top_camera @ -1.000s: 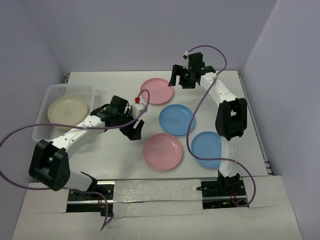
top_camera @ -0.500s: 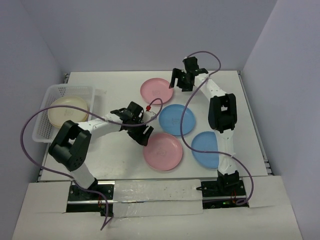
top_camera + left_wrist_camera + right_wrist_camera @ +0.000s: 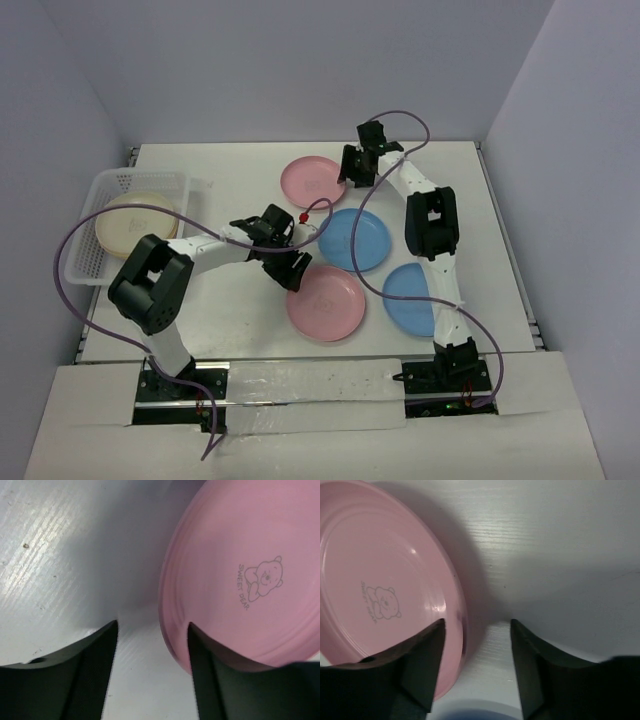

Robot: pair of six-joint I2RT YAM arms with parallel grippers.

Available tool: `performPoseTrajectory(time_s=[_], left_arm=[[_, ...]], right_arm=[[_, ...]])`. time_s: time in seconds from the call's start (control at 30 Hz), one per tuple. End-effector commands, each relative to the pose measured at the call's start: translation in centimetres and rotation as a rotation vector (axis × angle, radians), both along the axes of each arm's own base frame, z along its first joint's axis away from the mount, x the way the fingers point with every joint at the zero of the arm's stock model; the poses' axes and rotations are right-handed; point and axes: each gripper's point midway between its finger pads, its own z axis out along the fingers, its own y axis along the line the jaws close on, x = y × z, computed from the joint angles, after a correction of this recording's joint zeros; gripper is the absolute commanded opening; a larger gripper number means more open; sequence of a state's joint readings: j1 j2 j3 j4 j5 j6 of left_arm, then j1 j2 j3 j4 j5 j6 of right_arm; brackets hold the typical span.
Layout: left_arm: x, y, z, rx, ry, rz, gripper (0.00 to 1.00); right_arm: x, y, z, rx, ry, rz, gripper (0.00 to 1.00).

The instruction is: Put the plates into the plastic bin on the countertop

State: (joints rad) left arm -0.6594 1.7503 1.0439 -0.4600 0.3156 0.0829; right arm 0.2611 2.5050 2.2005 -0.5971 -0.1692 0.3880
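Two pink and two blue plates lie on the white countertop. A cream plate rests in the plastic bin at the left. My left gripper is low at the left rim of the near pink plate. In the left wrist view this gripper is open astride the rim of the pink plate, one finger over the plate and one on the countertop. My right gripper is at the right rim of the far pink plate. In the right wrist view it stands open astride the rim of that plate.
A blue plate lies between the two pink ones, and its edge shows under the right gripper. Another blue plate lies by the right arm. Purple cables loop off both arms. Walls close in the countertop at the back and the sides.
The left gripper has come down to the near pink plate's rim. The right gripper has come down to the far pink plate's rim. Both pairs of jaws have narrowed.
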Motion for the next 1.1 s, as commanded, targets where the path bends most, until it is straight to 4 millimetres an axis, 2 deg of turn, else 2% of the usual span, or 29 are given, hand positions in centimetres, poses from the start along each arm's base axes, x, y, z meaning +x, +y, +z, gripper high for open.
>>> performPoseTrajectory(time_s=[0.0, 0.07, 0.17, 0.27, 0.37, 0.43, 0.5, 0.6, 0.67, 0.73, 0.8, 0.93, 1.07], left_arm=[[-0.1, -0.7, -0.6, -0.009, 0.015, -0.017, 0.57], [-0.1, -0.6, -0.8, 0.000, 0.010, -0.014, 0.50], [-0.2, -0.3, -1.1, 0.015, 0.007, -0.017, 0.46], [-0.2, -0.2, -1.2, 0.020, -0.002, -0.020, 0.46], [-0.4, -0.3, -1.1, 0.016, -0.005, -0.028, 0.49], [-0.5, -0.3, -1.1, 0.020, -0.009, -0.033, 0.52], [-0.5, -0.3, -1.0, 0.022, -0.014, -0.035, 0.51], [-0.4, -0.4, -0.8, 0.020, -0.016, -0.034, 0.41], [-0.5, -0.4, -0.7, 0.016, -0.016, -0.035, 0.29], [-0.5, -0.5, -0.1, 0.009, -0.018, -0.037, 0.07], [-0.3, -0.3, 0.4, 0.004, -0.020, -0.035, 0.00], [0.0, 0.8, 2.9, -0.038, -0.028, -0.033, 0.00], [0.4, 3.2, 6.4, -0.074, -0.088, -0.045, 0.00]], right_arm=[[0.7, 0.4, 0.7, -0.040, -0.031, -0.017, 0.55], [0.7, 0.0, 0.4, -0.057, -0.028, -0.024, 0.48], [0.7, -0.4, 0.2, -0.080, -0.029, -0.030, 0.39], [0.8, -0.4, 0.2, -0.084, -0.036, -0.025, 0.28], [0.8, -0.4, 0.3, -0.092, -0.041, -0.019, 0.05], [0.8, -0.5, 0.6, -0.099, -0.048, -0.014, 0.00], [0.6, -0.8, 1.0, -0.102, -0.057, -0.011, 0.00], [0.2, -0.9, 2.5, -0.090, -0.082, -0.001, 0.00], [-0.2, -0.9, 3.4, -0.072, -0.094, 0.008, 0.00], [-0.5, -1.2, 5.2, -0.041, -0.115, 0.009, 0.00], [-0.5, -1.6, 6.5, -0.013, -0.127, 0.005, 0.00], [-0.8, -1.7, 9.5, 0.062, -0.149, 0.003, 0.00], [-1.3, -1.6, 12.1, 0.124, -0.168, 0.015, 0.00]])
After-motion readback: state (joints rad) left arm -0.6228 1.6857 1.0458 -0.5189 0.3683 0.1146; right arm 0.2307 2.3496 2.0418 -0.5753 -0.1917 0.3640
